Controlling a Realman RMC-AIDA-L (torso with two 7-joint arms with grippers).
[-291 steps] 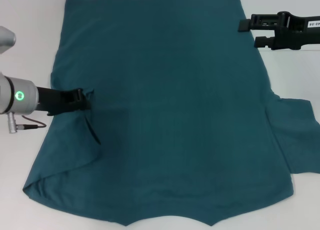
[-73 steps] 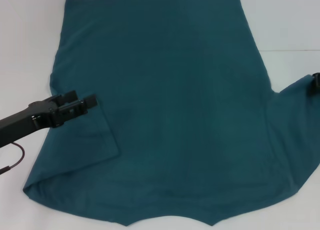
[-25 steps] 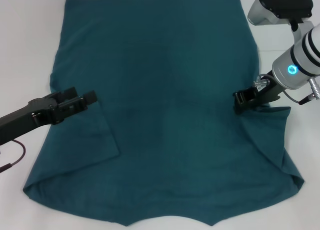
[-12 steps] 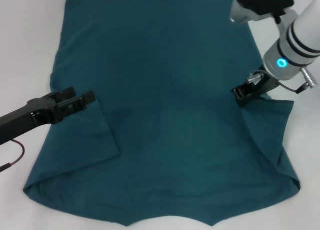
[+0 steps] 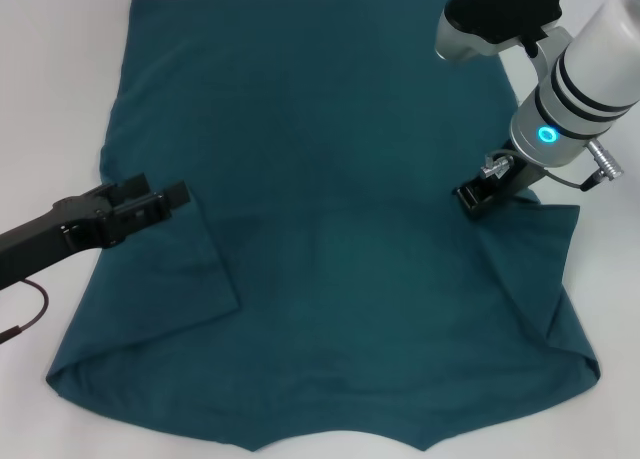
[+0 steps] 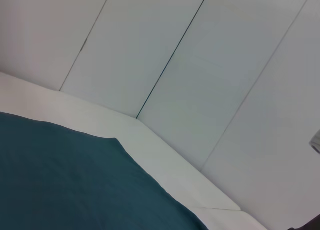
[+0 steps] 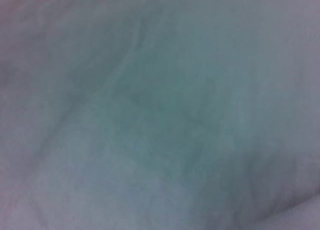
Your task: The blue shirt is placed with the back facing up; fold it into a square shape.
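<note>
The blue shirt lies flat on the white table with its plain side up. Its left sleeve is folded inward onto the body. My left gripper hovers open over that side, holding nothing. My right gripper is shut on the right sleeve, which is pulled inward over the shirt's right side. The right wrist view is filled with the blue shirt's fabric at close range. A hem corner of the blue shirt shows in the left wrist view.
Bare white table borders the shirt on the left and right. The shirt's near edge runs to the bottom of the head view. The left wrist view shows the table's far edge against pale wall panels.
My right gripper has drawn the right sleeve inward over the shirt, shifting slightly left over the last second. My left gripper has moved up and away since letting go of the folded left sleeve.
</note>
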